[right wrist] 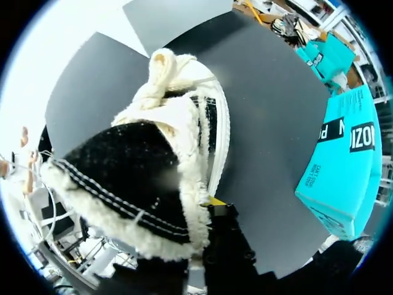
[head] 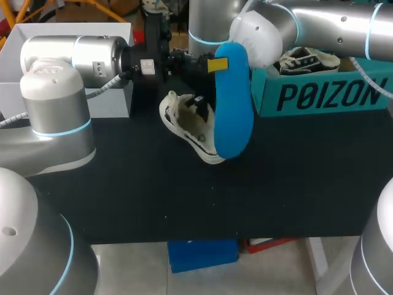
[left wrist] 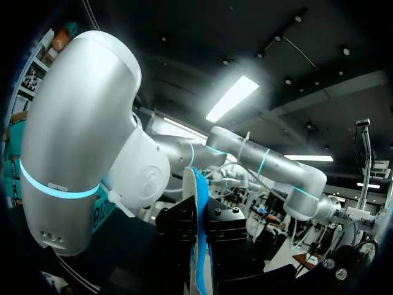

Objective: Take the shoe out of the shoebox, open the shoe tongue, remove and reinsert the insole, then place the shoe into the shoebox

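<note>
The left arm (head: 67, 58) reaches in over the back of the black tabletop (head: 184, 196), and its left gripper (head: 215, 64) is clamped on the blue insole (head: 233, 110). In the head view the insole hangs upright in the air, held near its upper end. Its lower end comes down in front of the shoe (head: 184, 123). In the left wrist view the insole (left wrist: 198, 203) is seen edge-on, and the two black fingers of the left gripper (left wrist: 199, 230) press on it from both sides.

The shoe is white with a fleecy cream lining and a black outer part. It is near the middle of the tabletop, tilted, with its opening turned up. It is outside the shoebox (head: 325, 95). The right arm (head: 331, 21) comes in from the far right corner, and the right gripper (head: 199, 107) is at the shoe's opening. In the right wrist view one yellow-tipped finger of the right gripper (right wrist: 209, 206) lies against the outer side of the shoe (right wrist: 153, 153). The head view shows a black part inside the opening, so the gripper is closed on the shoe's side wall.

The teal shoebox (right wrist: 347, 166) stands at the right back of the tabletop (right wrist: 270, 104), well apart from the held shoe. A second shoe (head: 307, 60), black and white, lies inside it. A white box (head: 116, 98) stands at the left back, partly hidden by the left arm.
</note>
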`<move>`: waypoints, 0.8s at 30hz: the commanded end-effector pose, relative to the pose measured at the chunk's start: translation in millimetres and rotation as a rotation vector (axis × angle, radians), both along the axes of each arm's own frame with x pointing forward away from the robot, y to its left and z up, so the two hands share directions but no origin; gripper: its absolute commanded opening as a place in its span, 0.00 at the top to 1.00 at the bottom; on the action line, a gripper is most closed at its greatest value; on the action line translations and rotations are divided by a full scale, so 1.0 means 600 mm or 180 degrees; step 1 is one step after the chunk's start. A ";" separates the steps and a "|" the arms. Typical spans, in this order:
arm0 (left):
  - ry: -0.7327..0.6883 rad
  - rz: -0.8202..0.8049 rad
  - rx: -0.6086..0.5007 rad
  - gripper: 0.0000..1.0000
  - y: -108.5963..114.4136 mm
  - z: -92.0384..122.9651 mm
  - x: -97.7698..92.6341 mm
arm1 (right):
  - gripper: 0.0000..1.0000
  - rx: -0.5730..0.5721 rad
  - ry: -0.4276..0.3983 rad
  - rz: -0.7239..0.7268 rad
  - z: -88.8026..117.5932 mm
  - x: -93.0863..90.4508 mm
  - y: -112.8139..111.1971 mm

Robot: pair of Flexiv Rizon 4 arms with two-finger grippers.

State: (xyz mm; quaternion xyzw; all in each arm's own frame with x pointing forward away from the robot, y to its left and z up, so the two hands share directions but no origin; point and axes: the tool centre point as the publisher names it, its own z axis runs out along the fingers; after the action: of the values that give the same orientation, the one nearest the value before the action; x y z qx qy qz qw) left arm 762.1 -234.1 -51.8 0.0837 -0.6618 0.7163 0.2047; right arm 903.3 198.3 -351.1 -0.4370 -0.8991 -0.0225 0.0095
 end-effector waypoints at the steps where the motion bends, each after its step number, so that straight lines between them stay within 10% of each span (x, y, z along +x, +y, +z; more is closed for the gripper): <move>1: -0.0004 0.0022 -0.0003 1.00 -0.002 -0.001 -0.002 | 1.00 0.0036 -0.0148 -0.1152 -0.007 -0.005 0.002; 12: -0.0004 0.0022 -0.0003 1.00 -0.002 -0.001 -0.002 | 1.00 0.0161 -0.0215 -0.1885 -0.012 -0.013 0.004; 24: -0.0004 0.0022 -0.0003 1.00 -0.002 -0.001 -0.002 | 1.00 0.0067 -0.0242 -0.1713 -0.046 -0.019 0.015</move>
State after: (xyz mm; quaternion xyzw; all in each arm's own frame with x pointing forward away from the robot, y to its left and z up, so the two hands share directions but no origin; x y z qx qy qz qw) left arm 762.1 -234.2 -51.8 0.0837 -0.6618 0.7163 0.2048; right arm 890.0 203.4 -370.9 -0.6587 -0.7502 -0.0509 -0.0261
